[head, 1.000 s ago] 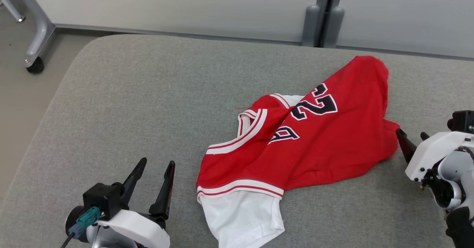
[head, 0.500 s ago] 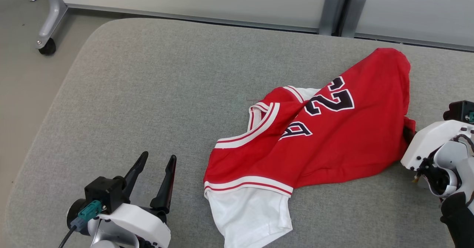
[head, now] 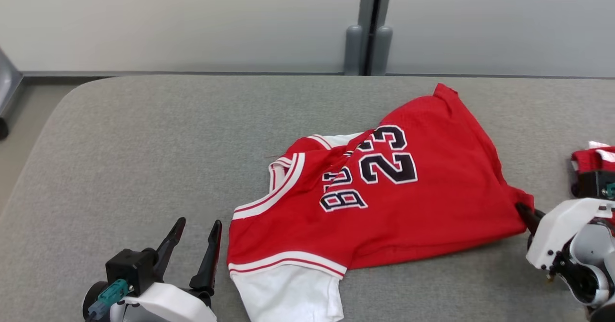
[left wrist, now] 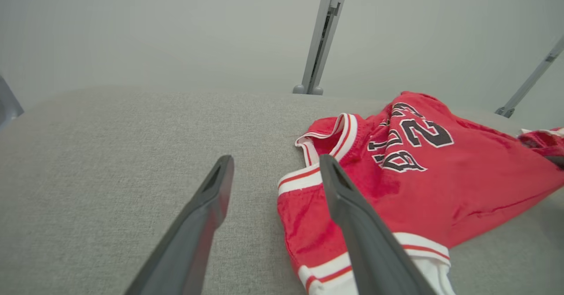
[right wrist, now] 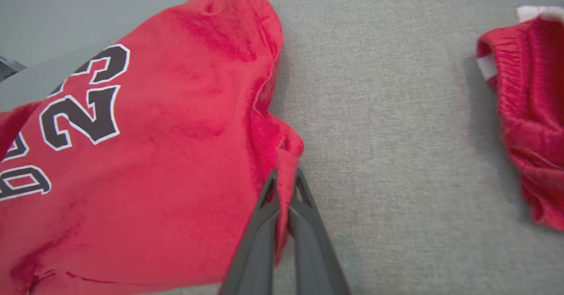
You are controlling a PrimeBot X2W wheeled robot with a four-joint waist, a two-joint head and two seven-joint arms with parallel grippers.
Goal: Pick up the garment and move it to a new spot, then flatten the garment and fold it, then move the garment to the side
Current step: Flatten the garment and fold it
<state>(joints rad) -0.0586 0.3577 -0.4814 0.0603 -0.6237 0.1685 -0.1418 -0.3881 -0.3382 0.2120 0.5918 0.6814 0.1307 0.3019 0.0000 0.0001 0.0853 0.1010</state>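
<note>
- Head view: the garment (head: 384,192), a red jersey numbered 23, lies rumpled on the grey padded surface (head: 144,144), from the centre out to 3 o'clock, with its white part toward 6 o'clock. The right claw (head: 523,211), at 4 o'clock, is pinched together on the jersey's right-hand corner. The left claw (head: 198,222), at 7 o'clock, has its fingers apart and holds nothing, just beside the jersey's striped edge. Another red piece (head: 593,156) lies at 3 o'clock, behind the right arm.
- Left wrist view: the two fingers stand wide apart over bare surface. The jersey spreads from the centre to 3 o'clock. One finger overlaps its trim in the picture, but whether it touches cannot be told.
- Right wrist view: both fingers are clamped on a fold of red cloth at the jersey's corner. The other red piece sits well apart at 3 o'clock.
- Progress, as a judgement: only the first grip is taken. Most of the jersey rests on the surface, creased and unfolded. Carrying it to a new spot, flattening, folding and setting it aside all remain.
</note>
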